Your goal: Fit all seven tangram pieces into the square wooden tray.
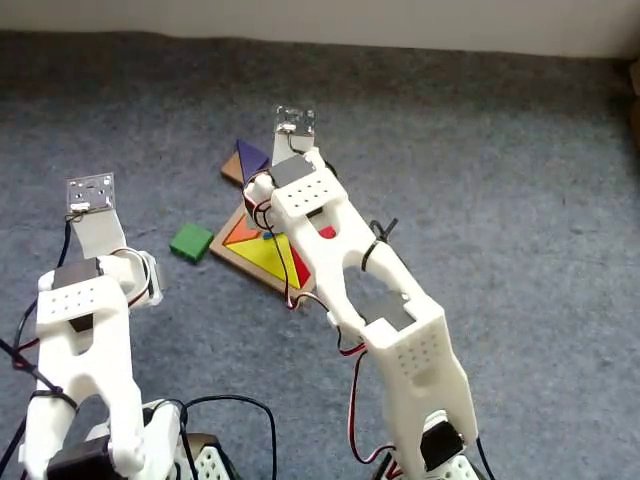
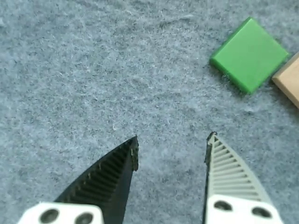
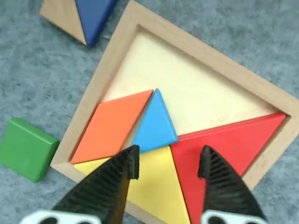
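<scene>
Where the grey desk point(image 1: 520, 200) spreads out at the left, we see the left gripper point(image 2: 173, 137) hovering released, jaws apart. The green square point(image 2: 249, 53) sits just beside the wooden tray point(image 3: 112, 60), at its nine o'clock. The tray holds an orange parallelogram point(image 3: 112, 123), light blue triangle point(image 3: 155, 123), yellow triangle point(image 3: 156, 186) and red triangle point(image 3: 219, 144). At its twelve o'clock a wooden triangle point(image 3: 63, 14) touches a dark blue triangle point(image 3: 96, 16). The right gripper point(image 3: 169, 154) hangs over the tray, released.

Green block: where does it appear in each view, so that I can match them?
High view: green block just left of the wooden tray.
Left wrist view: block beyond the open left claw, beside a tray corner.
Right wrist view: block outside the tray frame, near the orange piece.
Shared landmark: the tray corner nearest the block.
</scene>
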You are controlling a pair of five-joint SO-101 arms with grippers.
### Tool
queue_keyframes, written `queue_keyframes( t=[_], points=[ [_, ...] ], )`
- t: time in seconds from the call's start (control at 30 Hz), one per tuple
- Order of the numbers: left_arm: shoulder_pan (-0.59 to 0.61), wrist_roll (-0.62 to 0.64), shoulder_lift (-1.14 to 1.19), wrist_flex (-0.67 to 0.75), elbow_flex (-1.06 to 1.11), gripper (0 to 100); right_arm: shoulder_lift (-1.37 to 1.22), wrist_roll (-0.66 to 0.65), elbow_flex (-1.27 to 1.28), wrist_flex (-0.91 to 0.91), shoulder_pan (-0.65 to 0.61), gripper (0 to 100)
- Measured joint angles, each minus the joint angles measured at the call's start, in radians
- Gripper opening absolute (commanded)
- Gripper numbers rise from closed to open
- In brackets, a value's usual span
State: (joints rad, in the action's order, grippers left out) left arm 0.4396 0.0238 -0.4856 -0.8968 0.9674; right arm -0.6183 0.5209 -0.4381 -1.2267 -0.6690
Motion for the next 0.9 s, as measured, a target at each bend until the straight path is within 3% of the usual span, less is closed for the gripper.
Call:
queue_keyframes(
  t=[0.17,0.33,0.53,0.9],
  points=[
    [0.000,0.000,0.000,0.000,0.000,23,0.000,0.000,0.000,-0.044,-0.002,18.0],
    [0.000,0.000,0.000,0.000,0.000,23,0.000,0.000,0.000,-0.064,0.017,0.0],
    [0.000,0.000,0.000,0.000,0.000,23,0.000,-0.146,-0.058,-0.066,0.064,0.5],
    [0.000,0.000,0.000,0.000,0.000,23,-0.080,-0.252,-0.072,0.080,0.069,0.5]
  ],
)
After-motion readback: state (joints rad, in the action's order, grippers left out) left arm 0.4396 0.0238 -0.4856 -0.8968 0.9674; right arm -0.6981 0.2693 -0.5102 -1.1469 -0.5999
